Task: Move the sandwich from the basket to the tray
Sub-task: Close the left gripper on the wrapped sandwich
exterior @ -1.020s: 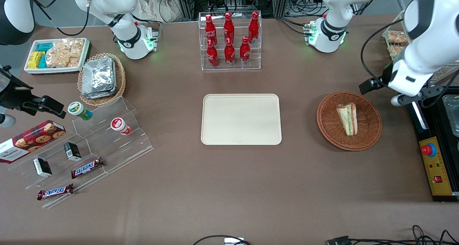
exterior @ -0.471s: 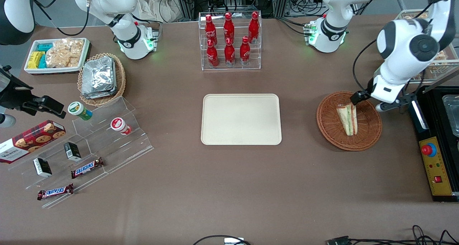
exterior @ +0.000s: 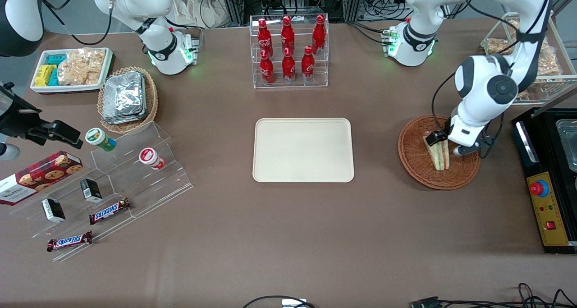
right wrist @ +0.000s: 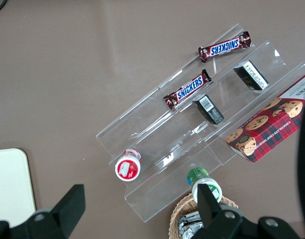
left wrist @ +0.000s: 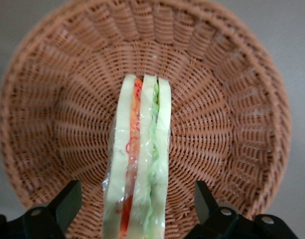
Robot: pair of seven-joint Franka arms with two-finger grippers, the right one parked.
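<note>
Sandwich point(left wrist: 138, 164): standing on edge in basket point(left wrist: 232, 124), below the fingers.
Gripper point(left wrist: 137, 209): fingers point(left wrist: 68, 199) released, above it, yet to go down and clamp.
Tray point(exterior: 303, 150): well apart, awaiting delivery.

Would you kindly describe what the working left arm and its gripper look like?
The left arm has glossy white rounded shells with dark grey joint caps, and black cables loop along it. Its base glows green. The gripper, above the basket, has black wedge-shaped fingers on a black body with small round screws.
</note>
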